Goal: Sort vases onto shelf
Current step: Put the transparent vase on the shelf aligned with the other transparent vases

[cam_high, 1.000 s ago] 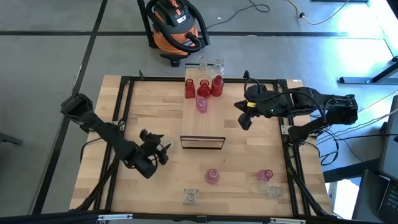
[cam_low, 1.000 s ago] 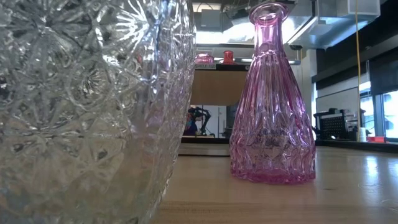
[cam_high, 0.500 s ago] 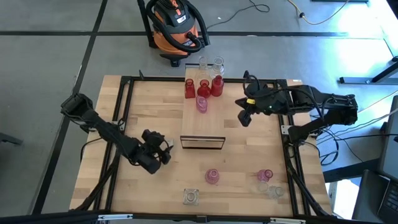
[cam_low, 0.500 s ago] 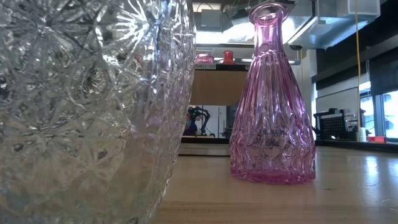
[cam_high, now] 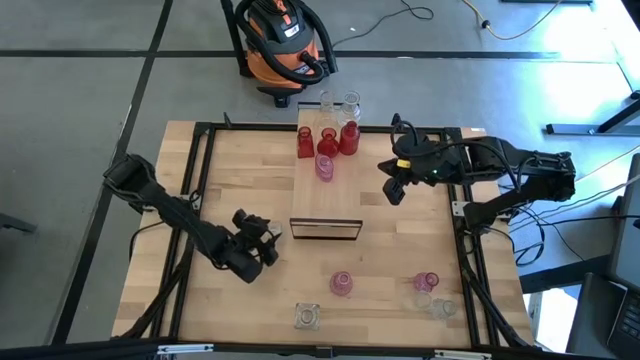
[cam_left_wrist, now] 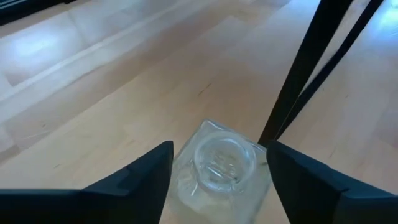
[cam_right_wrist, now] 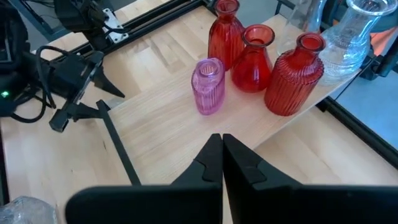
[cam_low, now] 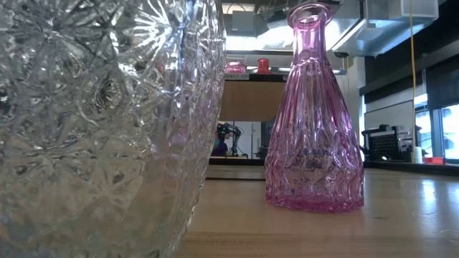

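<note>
Three red vases (cam_right_wrist: 254,57), a pink vase (cam_right_wrist: 208,85) and clear vases (cam_right_wrist: 357,25) stand at the far end of the shelf (cam_high: 327,205). My right gripper (cam_right_wrist: 222,138) (cam_high: 392,195) hovers shut above the table, just right of the shelf. My left gripper (cam_high: 268,241) is open, left of the shelf's near end. It points toward a clear vase (cam_left_wrist: 221,167) that stands just left of the shelf's near end, framed between its fingers but apart from them. A pink vase (cam_high: 342,284) stands near another clear one.
A pink vase (cam_high: 426,282) and two clear vases (cam_high: 434,305) stand at the near right. A black frame (cam_high: 190,200) runs along the table's sides, and the shelf's bar (cam_left_wrist: 305,68) passes behind the clear vase. An orange vacuum (cam_high: 285,45) sits on the floor beyond the table.
My left gripper has moved a little toward the table's right edge and sunk slightly, staying open.
</note>
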`<action>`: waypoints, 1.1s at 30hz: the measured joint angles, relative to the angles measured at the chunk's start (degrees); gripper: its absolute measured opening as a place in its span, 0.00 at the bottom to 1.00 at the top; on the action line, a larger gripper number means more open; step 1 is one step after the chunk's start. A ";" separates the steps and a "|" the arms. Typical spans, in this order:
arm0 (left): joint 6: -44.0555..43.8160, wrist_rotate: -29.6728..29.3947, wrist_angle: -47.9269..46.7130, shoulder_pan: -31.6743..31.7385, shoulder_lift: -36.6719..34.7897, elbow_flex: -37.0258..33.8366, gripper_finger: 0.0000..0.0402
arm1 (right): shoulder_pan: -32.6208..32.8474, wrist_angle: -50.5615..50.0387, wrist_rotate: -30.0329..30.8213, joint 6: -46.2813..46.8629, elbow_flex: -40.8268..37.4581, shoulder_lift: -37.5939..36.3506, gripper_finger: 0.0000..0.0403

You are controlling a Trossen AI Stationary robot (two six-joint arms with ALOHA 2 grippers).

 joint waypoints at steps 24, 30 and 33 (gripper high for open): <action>1.52 -0.22 -5.61 2.80 -4.13 0.30 0.31 | 0.00 0.04 -0.92 1.55 0.00 0.00 0.00; 6.11 -1.68 -18.01 7.80 -12.75 4.78 0.31 | 0.00 0.17 -0.81 2.62 0.00 0.00 0.00; 12.61 -0.98 -18.95 12.35 -18.16 5.27 0.31 | 0.00 0.98 0.08 2.75 0.00 0.00 0.00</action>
